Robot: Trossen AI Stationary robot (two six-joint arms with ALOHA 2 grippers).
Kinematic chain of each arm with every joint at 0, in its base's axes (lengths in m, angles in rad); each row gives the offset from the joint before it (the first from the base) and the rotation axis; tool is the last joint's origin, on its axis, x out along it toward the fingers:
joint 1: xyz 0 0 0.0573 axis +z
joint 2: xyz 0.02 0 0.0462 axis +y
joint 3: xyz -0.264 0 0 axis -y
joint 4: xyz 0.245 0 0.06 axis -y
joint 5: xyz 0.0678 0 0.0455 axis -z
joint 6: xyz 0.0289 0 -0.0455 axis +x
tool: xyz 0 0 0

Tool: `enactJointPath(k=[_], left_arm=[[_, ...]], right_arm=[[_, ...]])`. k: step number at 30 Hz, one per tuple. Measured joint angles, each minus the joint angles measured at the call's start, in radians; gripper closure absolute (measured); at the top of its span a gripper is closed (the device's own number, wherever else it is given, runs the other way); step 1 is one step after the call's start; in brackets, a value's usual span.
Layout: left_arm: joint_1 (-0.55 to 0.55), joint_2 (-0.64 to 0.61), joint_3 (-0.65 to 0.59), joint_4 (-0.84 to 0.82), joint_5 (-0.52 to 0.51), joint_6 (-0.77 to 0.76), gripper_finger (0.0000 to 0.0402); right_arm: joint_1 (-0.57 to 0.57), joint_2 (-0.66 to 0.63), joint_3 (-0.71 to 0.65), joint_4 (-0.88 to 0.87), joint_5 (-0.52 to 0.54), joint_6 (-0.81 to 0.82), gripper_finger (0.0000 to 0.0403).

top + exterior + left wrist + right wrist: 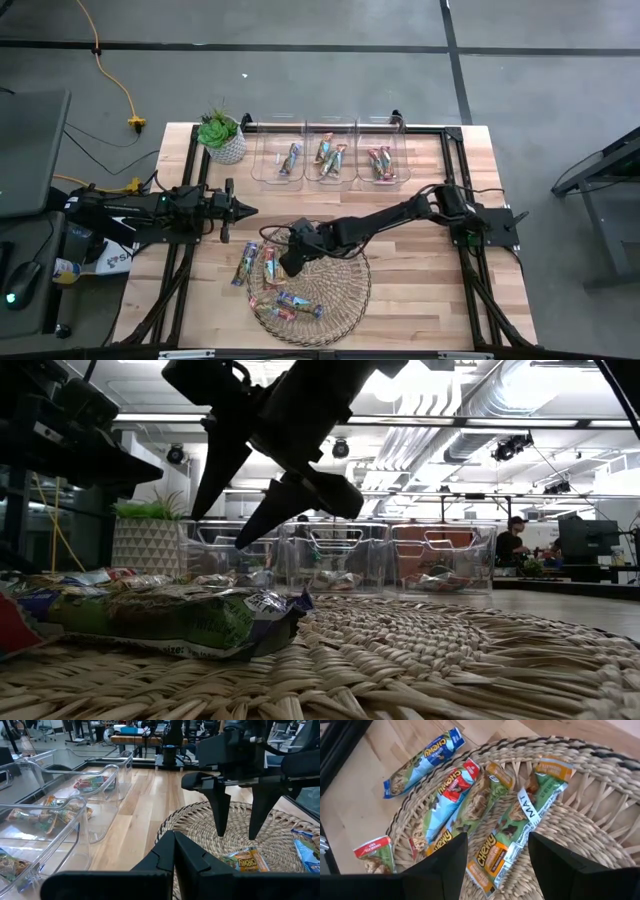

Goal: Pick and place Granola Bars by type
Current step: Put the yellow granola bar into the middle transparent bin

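Observation:
Several granola bars lie flat on and beside the round wicker mat [335, 295]. A blue bar [422, 757] lies on the wood. A red-and-blue bar [447, 795], a green bar [540, 790] and an orange-labelled bar [492, 857] lie on the mat. My right gripper [290, 262] is open above the mat's left edge, fingers pointing down, the orange-labelled bar below the gap [497, 865]. It touches nothing. It also shows in the low view [235, 510] and in the left wrist view [237, 815]. My left gripper [243, 210] is shut and empty, left of the mat.
Three clear bins stand side by side at the far edge, each with bars inside: left [280, 160], middle [330, 158], right [382, 160]. A potted plant [222, 135] stands at the far left corner. Bare wood [420, 270] lies right of the mat.

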Motion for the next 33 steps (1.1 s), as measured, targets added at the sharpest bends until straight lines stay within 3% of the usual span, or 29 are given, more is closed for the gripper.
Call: enactJointPath(k=[16,33], left_arm=[[0.000,0.000,0.000,0.000,0.000,0.000,0.0400],[0.000,0.000,0.000,0.000,0.000,0.000,0.0400]], right_arm=[[-0.006,0.023,0.000,0.008,0.060,-0.044,0.0135],[0.005,0.105,-0.001,0.048,0.062,-0.072,0.0132]])
